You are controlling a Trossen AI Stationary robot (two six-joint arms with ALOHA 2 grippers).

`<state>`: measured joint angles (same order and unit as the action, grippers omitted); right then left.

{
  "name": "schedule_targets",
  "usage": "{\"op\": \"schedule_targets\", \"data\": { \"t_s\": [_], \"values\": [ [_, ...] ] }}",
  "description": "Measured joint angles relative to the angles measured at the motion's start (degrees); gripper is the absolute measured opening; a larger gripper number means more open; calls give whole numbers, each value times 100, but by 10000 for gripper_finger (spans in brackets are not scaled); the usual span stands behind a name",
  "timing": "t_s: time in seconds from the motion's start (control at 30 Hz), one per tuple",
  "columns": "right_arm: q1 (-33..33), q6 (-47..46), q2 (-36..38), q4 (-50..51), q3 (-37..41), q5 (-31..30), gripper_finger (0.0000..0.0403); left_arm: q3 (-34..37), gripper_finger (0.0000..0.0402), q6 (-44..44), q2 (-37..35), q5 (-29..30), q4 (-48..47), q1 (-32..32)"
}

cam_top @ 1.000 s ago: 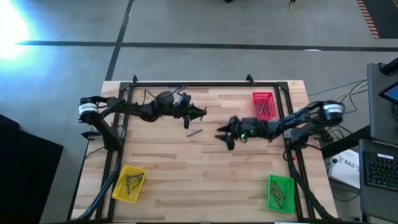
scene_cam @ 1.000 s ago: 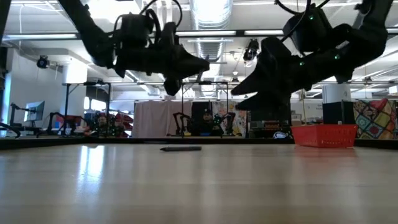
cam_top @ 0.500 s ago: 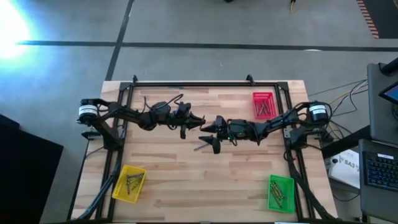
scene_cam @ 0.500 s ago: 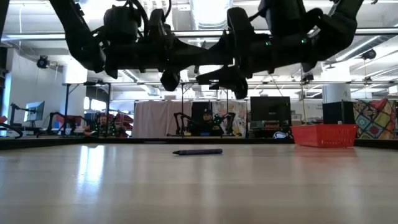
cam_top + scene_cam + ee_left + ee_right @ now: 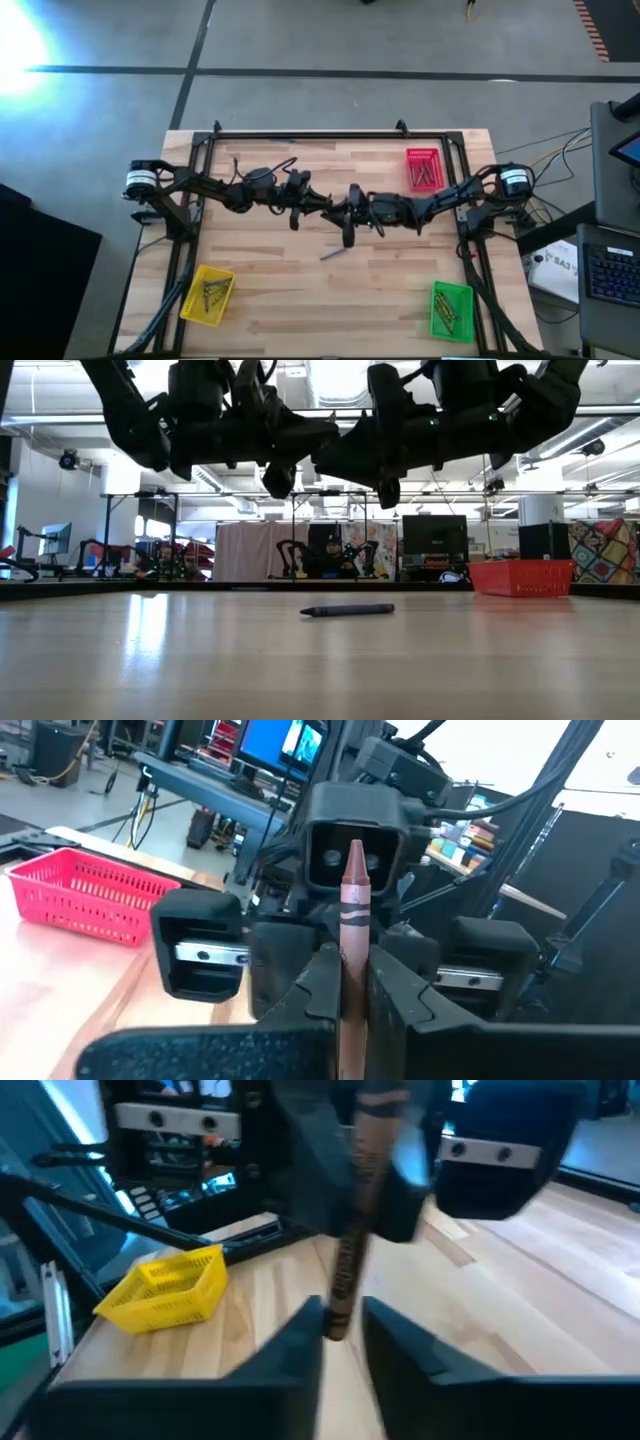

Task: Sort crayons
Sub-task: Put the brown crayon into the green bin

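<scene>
Above table centre | left pincer (image 5: 345, 982) grips brown crayon (image 5: 352, 910) | right pincer (image 5: 340, 1330) half-closed around its end

Both arms reach inward from the table's sides and meet nose to nose above its middle, raised clear of the surface. The left gripper (image 5: 322, 203) points right, its fingers (image 5: 318, 982) clamped on a brown crayon (image 5: 351, 935) that projects forward from between them. The right gripper (image 5: 340, 208) points left, facing it, its fingers (image 5: 297, 1342) standing narrowly parted on either side of that crayon's far end.
</scene>
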<state>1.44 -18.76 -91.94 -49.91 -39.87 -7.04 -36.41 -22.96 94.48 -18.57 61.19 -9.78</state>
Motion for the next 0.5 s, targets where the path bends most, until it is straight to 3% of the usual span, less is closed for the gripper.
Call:
{"op": "schedule_targets", "data": {
  "t_s": [0.1, 0.5],
  "values": [
    [59, 188, 0, 1, 4, -1, 24, -11, 3, 11, 0, -39, -102, 4],
    [84, 90, 86, 225, 6, -6, 19, -19, 81, 297, 116, -208, -255, 48]
  ]
}}
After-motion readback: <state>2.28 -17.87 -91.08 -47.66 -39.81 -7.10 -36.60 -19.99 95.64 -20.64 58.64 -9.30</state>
